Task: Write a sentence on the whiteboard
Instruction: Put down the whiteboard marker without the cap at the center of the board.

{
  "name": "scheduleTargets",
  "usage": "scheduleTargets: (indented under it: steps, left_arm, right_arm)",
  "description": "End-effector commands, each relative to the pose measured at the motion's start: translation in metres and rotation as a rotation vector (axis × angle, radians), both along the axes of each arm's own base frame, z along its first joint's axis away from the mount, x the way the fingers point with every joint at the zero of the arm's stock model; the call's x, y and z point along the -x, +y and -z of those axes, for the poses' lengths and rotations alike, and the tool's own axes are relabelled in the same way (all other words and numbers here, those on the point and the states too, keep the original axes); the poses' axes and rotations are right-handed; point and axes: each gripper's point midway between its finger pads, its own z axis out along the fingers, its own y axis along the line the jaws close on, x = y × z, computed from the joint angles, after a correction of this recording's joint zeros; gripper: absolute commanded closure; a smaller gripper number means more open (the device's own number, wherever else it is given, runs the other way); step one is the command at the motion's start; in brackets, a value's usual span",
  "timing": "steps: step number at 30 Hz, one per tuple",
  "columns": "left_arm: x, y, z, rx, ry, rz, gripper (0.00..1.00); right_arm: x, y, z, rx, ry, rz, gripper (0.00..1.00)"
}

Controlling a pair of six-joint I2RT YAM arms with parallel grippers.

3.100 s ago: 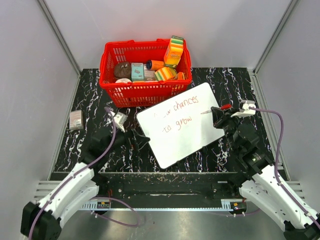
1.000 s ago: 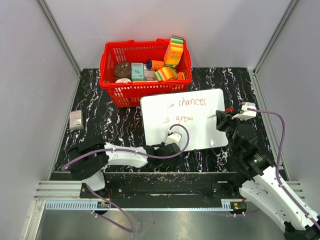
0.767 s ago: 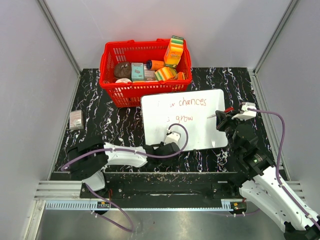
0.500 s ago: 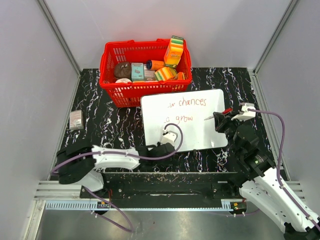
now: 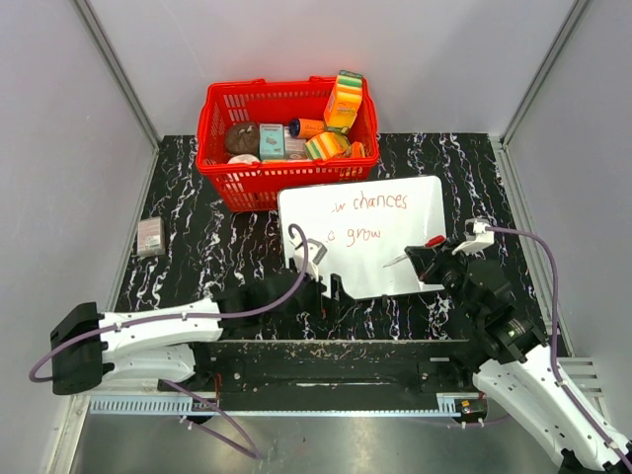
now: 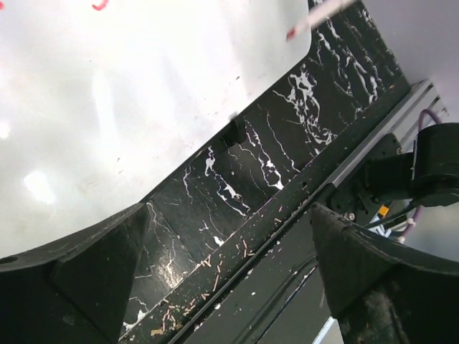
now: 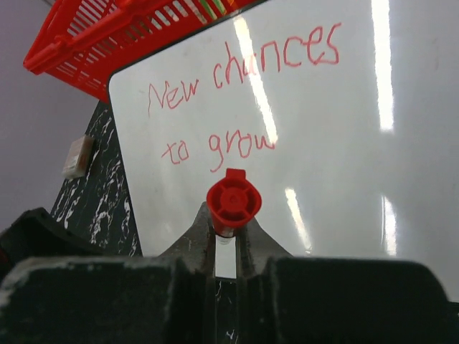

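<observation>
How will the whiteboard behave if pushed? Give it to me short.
The whiteboard is thin and propped at a slant on the table, so it will likely slide, swivel or tip. Its glossy glare suggests a slippery face, hard to pinch. It looks stiff and probably light.

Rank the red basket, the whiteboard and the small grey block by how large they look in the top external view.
Largest: the red basket and the whiteboard look about alike. The basket stands taller, nearer the camera, so these two stay unranked.
Smallest: the small grey block, by far.
</observation>
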Motion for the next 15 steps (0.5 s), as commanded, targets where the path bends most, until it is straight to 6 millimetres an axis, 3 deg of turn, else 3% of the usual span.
scheduleTargets:
  steps: [1,2,3,4,6,8,9,15]
  left_arm:
    - [-0.008,0.006,-0.035,0.176,-0.006,0.004,0.01]
    - [-0.004,0.008,-0.034,0.201,0.013,0.037,0.01]
    - [-0.013,0.011,-0.046,0.260,-0.002,0.024,0.01]
    - [-0.008,0.012,-0.057,0.311,-0.004,0.067,0.01]
    - [-0.019,0.021,-0.068,0.370,-0.022,0.067,0.01]
    - [-0.018,0.023,-0.080,0.407,-0.017,0.123,0.01]
    - [-0.028,0.029,-0.083,0.419,-0.016,0.105,0.01]
    - [-0.041,0.033,-0.093,0.436,-0.016,0.136,0.01]
  right_arm:
    - [0.020,0.018,0.022,-0.099,0.119,-0.098,1.00]
    - [0.022,0.020,0.031,-0.117,0.150,-0.104,1.00]
    - [0.025,0.021,0.034,-0.131,0.161,-0.108,1.00]
    - [0.028,0.023,0.038,-0.139,0.177,-0.121,1.00]
    - [0.032,0.024,0.048,-0.160,0.216,-0.126,1.00]
    - [0.036,0.025,0.059,-0.182,0.259,-0.119,1.00]
    - [0.042,0.030,0.060,-0.201,0.275,-0.153,1.00]
    - [0.060,0.030,0.084,-0.261,0.383,-0.158,1.00]
